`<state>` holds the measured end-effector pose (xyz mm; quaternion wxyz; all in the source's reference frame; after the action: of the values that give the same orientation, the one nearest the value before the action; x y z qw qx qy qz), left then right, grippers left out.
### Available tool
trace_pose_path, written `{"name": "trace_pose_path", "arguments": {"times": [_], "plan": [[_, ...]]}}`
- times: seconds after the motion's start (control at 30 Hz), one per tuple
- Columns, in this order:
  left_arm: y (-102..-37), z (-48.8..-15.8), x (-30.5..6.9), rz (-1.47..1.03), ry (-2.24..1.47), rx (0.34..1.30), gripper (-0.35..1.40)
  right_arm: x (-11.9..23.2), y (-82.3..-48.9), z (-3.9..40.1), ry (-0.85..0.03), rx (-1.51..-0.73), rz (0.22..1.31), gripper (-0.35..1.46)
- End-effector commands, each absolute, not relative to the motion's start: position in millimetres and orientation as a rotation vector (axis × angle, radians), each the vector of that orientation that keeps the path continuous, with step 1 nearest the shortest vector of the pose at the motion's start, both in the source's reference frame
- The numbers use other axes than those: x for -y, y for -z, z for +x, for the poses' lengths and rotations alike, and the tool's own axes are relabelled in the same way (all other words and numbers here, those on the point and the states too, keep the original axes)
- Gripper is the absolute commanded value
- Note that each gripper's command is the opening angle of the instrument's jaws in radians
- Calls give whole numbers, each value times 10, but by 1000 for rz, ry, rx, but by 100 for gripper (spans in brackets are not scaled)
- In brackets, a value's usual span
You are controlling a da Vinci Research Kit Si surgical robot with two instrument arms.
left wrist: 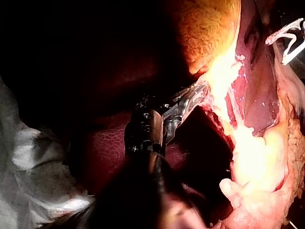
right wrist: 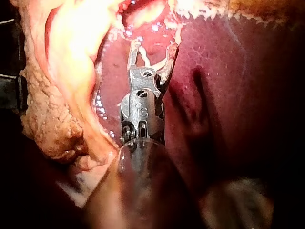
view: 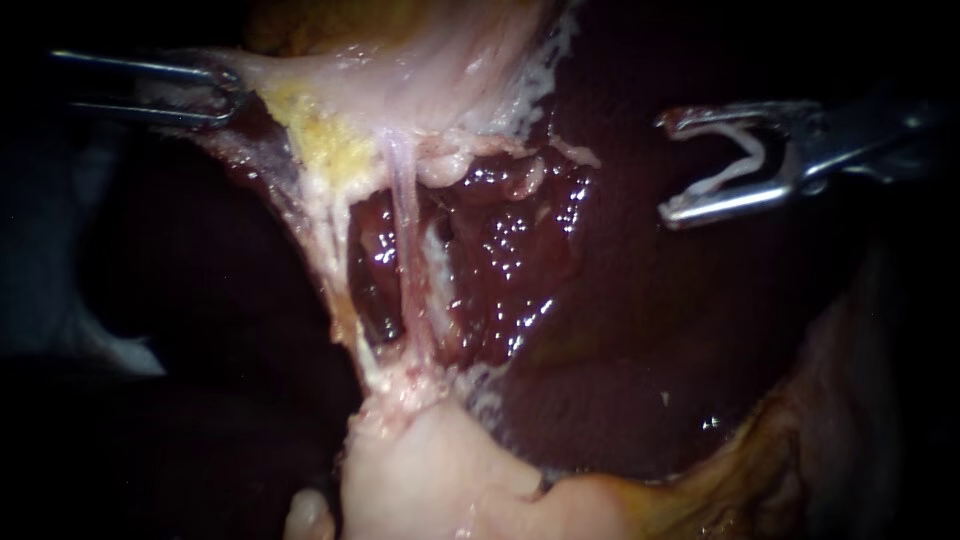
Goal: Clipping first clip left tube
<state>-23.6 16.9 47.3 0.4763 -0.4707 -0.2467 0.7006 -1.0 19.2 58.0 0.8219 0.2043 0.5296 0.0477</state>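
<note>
At about two o'clock in the endoscope view, the right instrument [view: 668, 168] had its jaws spread wide, a white clip [view: 752, 155] seated between them and nothing gripped. It hung over dark liver [view: 640, 330], well apart from the left tube [view: 402, 230], a pale strand running from centre toward six o'clock. At ten o'clock the left instrument [view: 232, 97] had its jaws clamped on pale tissue [view: 300, 75], stretching it. Risks as I judged them: a skewed approach could snag the neighbouring strand or liver, and lost traction would slacken the tube.
</note>
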Motion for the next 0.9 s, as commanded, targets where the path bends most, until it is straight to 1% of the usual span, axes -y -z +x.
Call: {"name": "trace_pose_path", "arguments": {"times": [0.03, 0.2, 0.33, 0.67, 0.9], "plan": [[-474, -237, -170, -1149, -1712, 602, -35, -187, -582, -4, -98, -1128, 442, 48], [-474, -239, -170, -1149, -1712, 601, -35, -160, -586, 29, -83, -1132, 467, 49], [-474, -240, -170, -1149, -1712, 600, -35, -143, -583, 54, -70, -1138, 493, 49], [-474, -239, -170, -1149, -1712, 601, -35, -117, -565, 103, -41, -1159, 548, 48], [-474, -238, -170, -1149, -1712, 601, -35, -100, -572, 138, -53, -1164, 594, 48]]}}
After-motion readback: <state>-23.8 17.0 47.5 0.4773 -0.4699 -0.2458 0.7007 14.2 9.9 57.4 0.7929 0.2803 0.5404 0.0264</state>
